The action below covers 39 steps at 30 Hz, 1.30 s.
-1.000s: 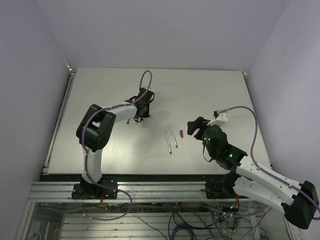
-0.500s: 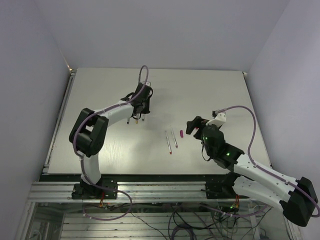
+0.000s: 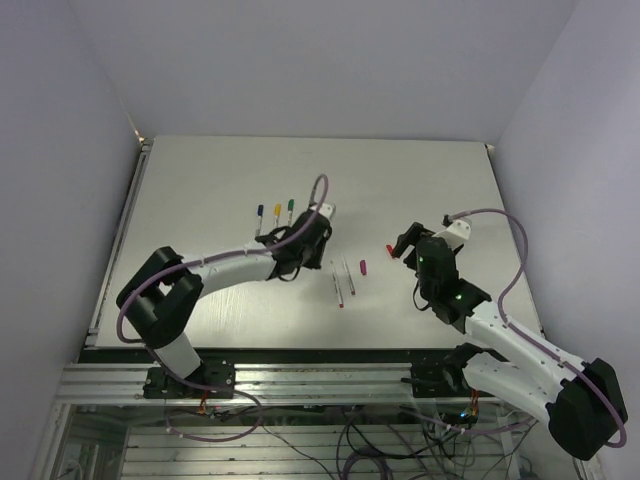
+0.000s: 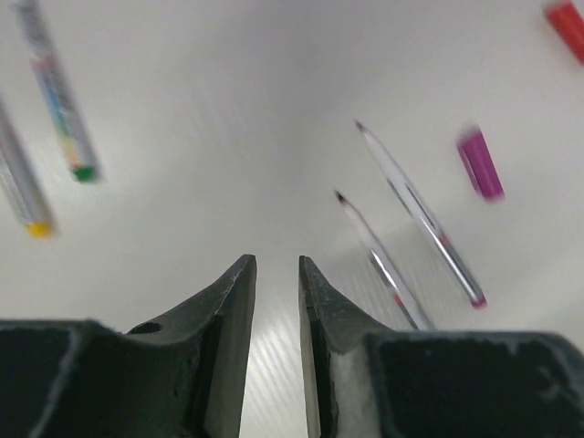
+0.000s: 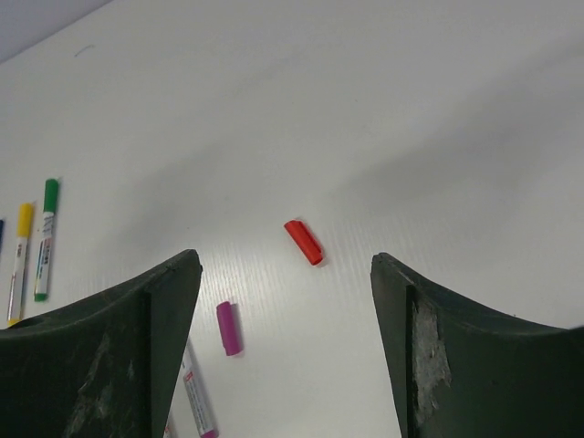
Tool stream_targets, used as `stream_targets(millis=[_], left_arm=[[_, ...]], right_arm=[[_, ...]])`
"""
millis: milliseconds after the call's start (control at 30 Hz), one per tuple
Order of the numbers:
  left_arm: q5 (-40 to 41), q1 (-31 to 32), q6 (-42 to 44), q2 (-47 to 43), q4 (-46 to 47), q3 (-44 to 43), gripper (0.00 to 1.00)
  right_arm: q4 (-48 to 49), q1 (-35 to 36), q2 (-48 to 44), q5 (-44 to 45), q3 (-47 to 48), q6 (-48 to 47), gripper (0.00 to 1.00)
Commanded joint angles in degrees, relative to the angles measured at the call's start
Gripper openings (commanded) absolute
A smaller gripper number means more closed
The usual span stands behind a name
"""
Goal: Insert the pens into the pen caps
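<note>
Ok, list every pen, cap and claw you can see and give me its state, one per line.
Blue-capped pen: capped, lying flat.
Yellow-capped pen: capped, flat.
Green-capped pen: capped, flat.
Two uncapped pens: bare tips, side by side.
Magenta cap: loose.
Red cap: loose.
Left claw: nearly closed, empty.
Right claw: open, empty.

A pale grey table stood between plain white walls, above tangled cables.

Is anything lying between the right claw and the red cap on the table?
Nothing visible does. The right claw is open, and the red cap lies on bare table ahead of it; the magenta cap sits off to one side.
</note>
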State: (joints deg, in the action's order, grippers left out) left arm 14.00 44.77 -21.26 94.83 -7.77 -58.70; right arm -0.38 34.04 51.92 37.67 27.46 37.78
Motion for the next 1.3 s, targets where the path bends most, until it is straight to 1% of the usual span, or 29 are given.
stream_targets(millis=[0,100,200,400,733,767,800,833,867,933,1100,1167,1233,1267], left_arm=[[0.93,5.38,-3.16,-2.49,3.62,3.4,0.36],[2.0,8.05,-4.6,-2.99,3.82,4.06,0.37],[2.78,9.21,-5.7,-2.17,2.76,3.04,0.41],[0.82,11.17,-7.07,1.33,2.93,0.48,0.42],[2.76,13.73,-7.43,7.67,-0.4,-4.93,0.43],[2.78,13.86,-7.55,7.92,-0.58,-5.22,0.49],[2.68,13.87,-7.55,8.18,-0.73,-5.38,0.86],[2.62,13.92,-7.5,8.49,-1.05,-5.72,0.94],[2.57,13.98,-7.44,8.79,-1.45,-6.07,0.94],[1.88,14.11,-7.2,9.28,-1.59,-6.33,0.89],[2.01,14.53,-7.62,10.01,-1.82,-6.34,0.88],[3.13,14.83,-7.65,9.75,-2.06,-5.98,0.84],[4.03,14.82,-7.79,9.32,-2.19,-5.43,0.78],[4.44,14.82,-7.8,9.16,-2.43,-5.31,0.76]], right_arm=[[0.03,-2.57,-2.22,-0.89,-2.07,2.19,0.75],[0.39,-3.25,-3.65,-2.64,-3.72,3.68,0.74],[1.13,-3.3,-4.47,-4.53,-5.13,4.43,0.73],[0.32,-3.37,-4.59,-5.55,-4.88,4.76,0.73],[0.21,-3.34,-6.47,-6.73,-4.79,4.21,0.72],[0.27,-3.37,-6.59,-6.8,-4.85,4.15,0.71],[0.31,-3.37,-6.61,-6.93,-4.96,4.15,0.71],[0.37,-3.37,-6.6,-7.03,-5.11,4.19,0.71],[0.5,-3.35,-6.61,-7.14,-5.16,4.24,0.71],[0.76,-3.36,-6.54,-7.26,-5.37,4.44,0.7],[1.4,-3.37,-6.25,-7.48,-5.58,4.71,0.7],[1.37,-3.37,-6.01,-7.44,-5.53,4.67,0.7],[1.31,-3.37,-5.8,-7.41,-5.55,4.67,0.7],[1.33,-3.36,-5.64,-7.44,-5.63,4.67,0.7]])
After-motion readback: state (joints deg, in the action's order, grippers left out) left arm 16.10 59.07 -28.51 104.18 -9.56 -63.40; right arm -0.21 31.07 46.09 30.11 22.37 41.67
